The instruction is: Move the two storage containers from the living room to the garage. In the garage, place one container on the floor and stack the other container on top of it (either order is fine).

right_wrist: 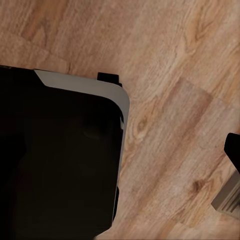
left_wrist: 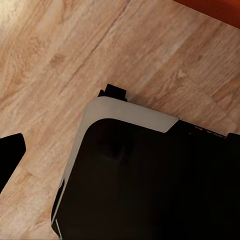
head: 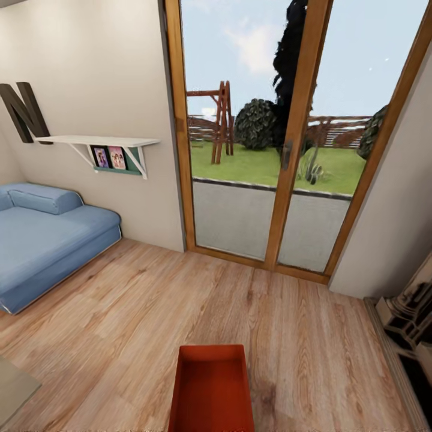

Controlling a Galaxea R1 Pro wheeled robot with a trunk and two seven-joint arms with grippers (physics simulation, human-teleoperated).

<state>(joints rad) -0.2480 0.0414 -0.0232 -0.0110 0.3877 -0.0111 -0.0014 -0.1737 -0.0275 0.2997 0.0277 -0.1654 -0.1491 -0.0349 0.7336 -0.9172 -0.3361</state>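
I see one storage container (head: pixel 210 390) low ahead of me over the living room's wood floor (head: pixel 120 336); I can't tell either end effector's state. I'd turn slowly, keeping it level.

One orange-red storage container (head: pixel 210 387), one blue sofa (head: pixel 51 240) and one white wall shelf (head: pixel 96 141). Two glazed door panels (head: pixel 264 132). Two framed photos (head: pixel 109 158) under the shelf.
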